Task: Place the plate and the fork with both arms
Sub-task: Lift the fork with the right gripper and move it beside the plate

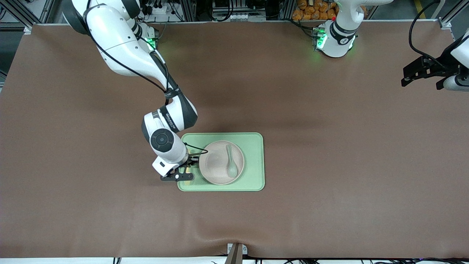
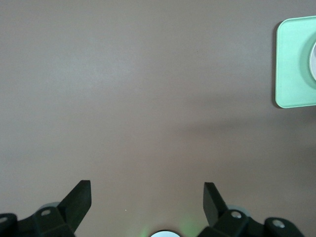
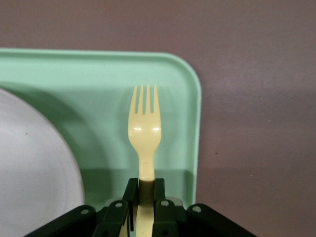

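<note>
- The brown tabletop (image 1: 329,154) lies bare from the green tray (image 1: 256,161) toward the left arm's end; a tool could pass freely there.
- The left tool (image 1: 421,75) hangs with fingers spread wide over the tabletop at that end, well apart from the tray.
- The plate (image 1: 216,165) covers the middle of the tray; the spoon (image 1: 231,165) lies on it.
- The narrow strip of tray between the plate and the rim toward the right arm's end is taken up by the right tool (image 3: 144,197), clamped on the fork (image 3: 144,123).
- The right arm (image 1: 168,121) slants over the tabletop above the tray's corner, blocking that approach.
</note>
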Robot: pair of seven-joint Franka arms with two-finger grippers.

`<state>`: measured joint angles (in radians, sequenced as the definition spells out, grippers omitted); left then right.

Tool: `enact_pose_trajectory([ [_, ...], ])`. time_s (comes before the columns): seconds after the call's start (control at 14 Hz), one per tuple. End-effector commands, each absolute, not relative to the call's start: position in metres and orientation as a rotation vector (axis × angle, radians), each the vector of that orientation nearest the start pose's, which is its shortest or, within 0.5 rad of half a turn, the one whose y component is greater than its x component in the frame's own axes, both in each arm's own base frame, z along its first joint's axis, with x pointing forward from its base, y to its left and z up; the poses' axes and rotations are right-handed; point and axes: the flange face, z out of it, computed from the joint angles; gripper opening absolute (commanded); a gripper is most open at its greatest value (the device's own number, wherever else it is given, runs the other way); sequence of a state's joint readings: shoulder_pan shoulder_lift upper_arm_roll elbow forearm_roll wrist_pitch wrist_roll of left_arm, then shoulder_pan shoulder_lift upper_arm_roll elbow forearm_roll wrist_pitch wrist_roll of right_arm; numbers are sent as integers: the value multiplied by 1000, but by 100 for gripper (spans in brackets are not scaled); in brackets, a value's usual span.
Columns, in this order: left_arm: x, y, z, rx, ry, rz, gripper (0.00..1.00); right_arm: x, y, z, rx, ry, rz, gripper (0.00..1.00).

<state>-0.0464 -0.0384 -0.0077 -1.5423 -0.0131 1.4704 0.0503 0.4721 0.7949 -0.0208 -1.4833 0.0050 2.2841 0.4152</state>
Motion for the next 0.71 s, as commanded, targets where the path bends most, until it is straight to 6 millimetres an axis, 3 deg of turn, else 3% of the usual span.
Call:
enact_pose_trajectory([
  [0.0, 533, -30, 652, -3139, 142, 39, 100, 632, 319, 202, -3144, -31, -18, 2],
  [0.07, 533, -30, 652, -3139, 145, 39, 100, 630, 320, 201, -3147, -7, -7, 10],
  [0.14, 533, -30, 652, -3139, 145, 39, 100, 630, 319, 199, -3149, -5, -3, 36],
  [0.21, 533, -30, 652, -3139, 145, 39, 100, 629, 319, 199, -3150, -5, 1, 80],
  [0.29, 533, -31, 652, -3139, 147, 39, 100, 631, 319, 204, -3146, -19, -9, 100],
  [0.64, 533, -32, 654, -3139, 152, 34, 100, 650, 312, 236, -3129, 2, -58, 100],
])
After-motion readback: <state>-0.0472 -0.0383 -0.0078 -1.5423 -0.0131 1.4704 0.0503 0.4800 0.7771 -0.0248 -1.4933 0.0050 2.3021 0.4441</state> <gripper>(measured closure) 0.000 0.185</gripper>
